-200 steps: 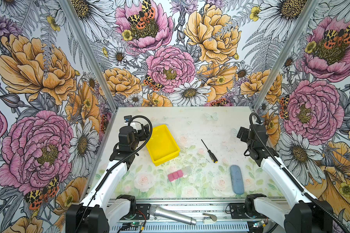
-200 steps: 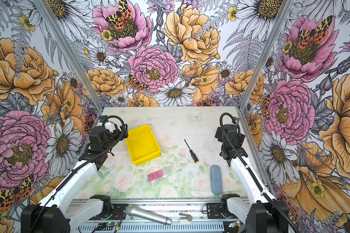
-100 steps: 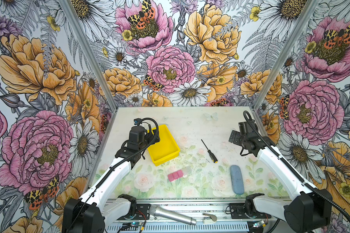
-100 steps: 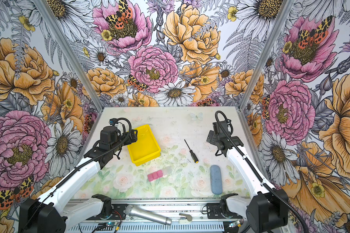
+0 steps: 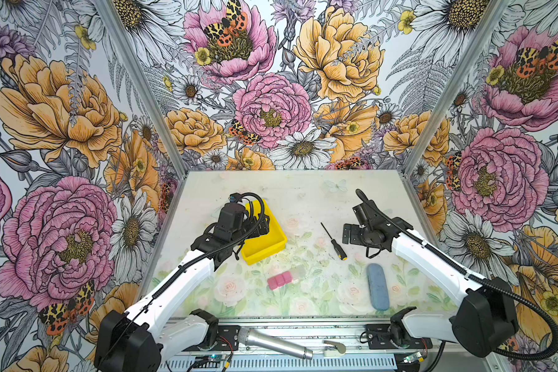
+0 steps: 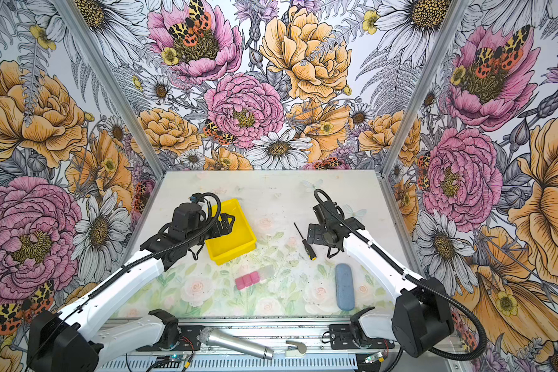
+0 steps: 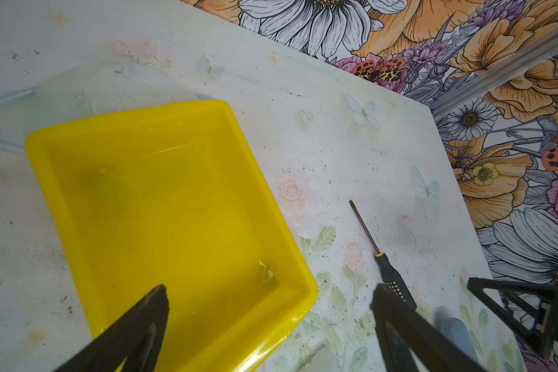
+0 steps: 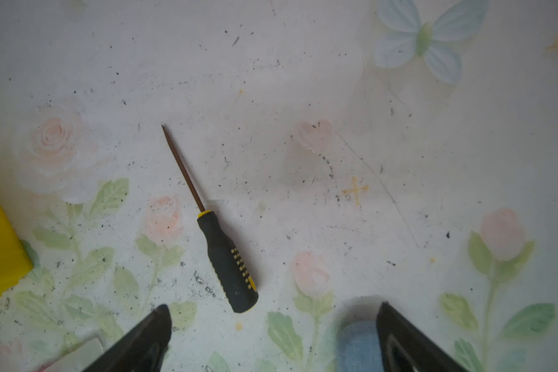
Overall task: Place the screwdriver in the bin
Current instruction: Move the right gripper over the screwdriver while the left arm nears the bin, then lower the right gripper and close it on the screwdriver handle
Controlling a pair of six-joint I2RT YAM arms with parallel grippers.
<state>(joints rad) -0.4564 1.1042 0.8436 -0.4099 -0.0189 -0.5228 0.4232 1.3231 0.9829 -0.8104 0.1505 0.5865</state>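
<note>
We see the bin (image 7: 181,206) as glossy yellow plastic, the screwdriver (image 8: 221,244) with a matt black handle and thin metal shaft.

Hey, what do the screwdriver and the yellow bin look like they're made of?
Screwdriver: thin brownish shaft, likely metal; matte black handle with yellow inserts, probably rubbery plastic. Bin: glossy yellow plastic, judging by bright highlights and smooth moulded rounded rim.

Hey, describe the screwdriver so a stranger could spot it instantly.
Find the bright yellow bin left of centre on the floral table; just right of it, touching nothing, lies the screwdriver. It is the only thin item: dark shaft, black handle with yellow marks, far slimmer than the blue oblong case nearer the front.
</note>
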